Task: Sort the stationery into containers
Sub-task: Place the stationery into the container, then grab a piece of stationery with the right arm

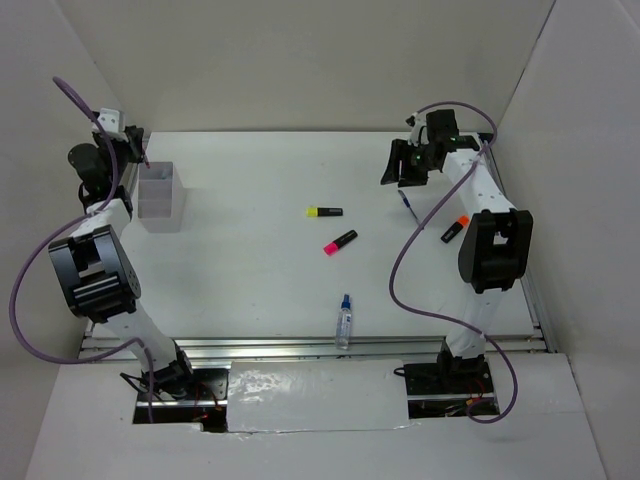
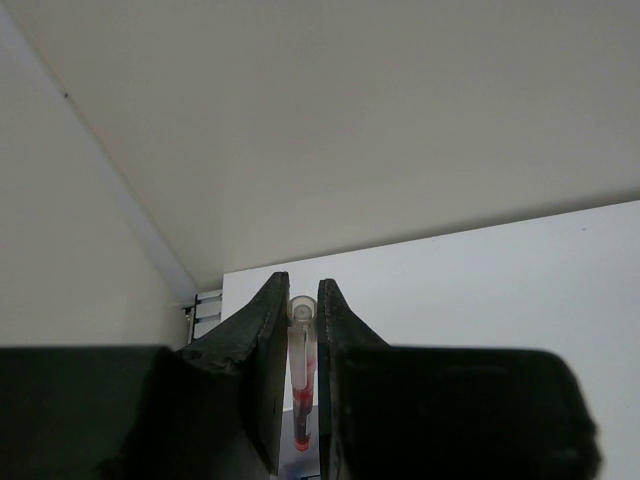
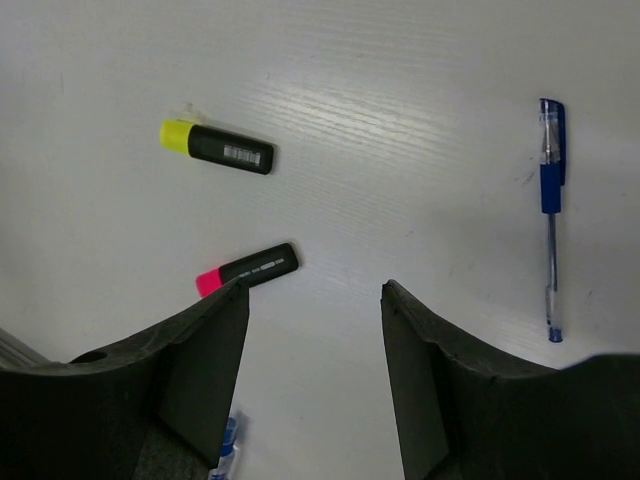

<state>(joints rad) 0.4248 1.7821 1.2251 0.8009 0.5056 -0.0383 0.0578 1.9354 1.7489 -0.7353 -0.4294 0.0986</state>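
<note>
My left gripper [image 1: 134, 147] is at the far left, just above the white translucent box [image 1: 161, 203]. It is shut on a thin red pen [image 2: 302, 345], which hangs point down between its jaws in the left wrist view. My right gripper [image 1: 408, 168] is open and empty, above the table at the far right; it also shows in the right wrist view [image 3: 315, 288]. On the table lie a blue pen [image 1: 407, 207], an orange-capped highlighter [image 1: 455, 229], a yellow-capped highlighter [image 1: 324, 211], a pink-capped highlighter [image 1: 340, 241] and a clear blue-capped bottle [image 1: 345, 321].
White walls close in the table at the back and on both sides. Purple cables loop from both arms. An aluminium rail [image 1: 300, 347] runs along the near edge. In the right wrist view the blue pen [image 3: 550, 200] lies right of the jaws and the yellow highlighter [image 3: 217, 147] and pink highlighter [image 3: 248, 269] lie left.
</note>
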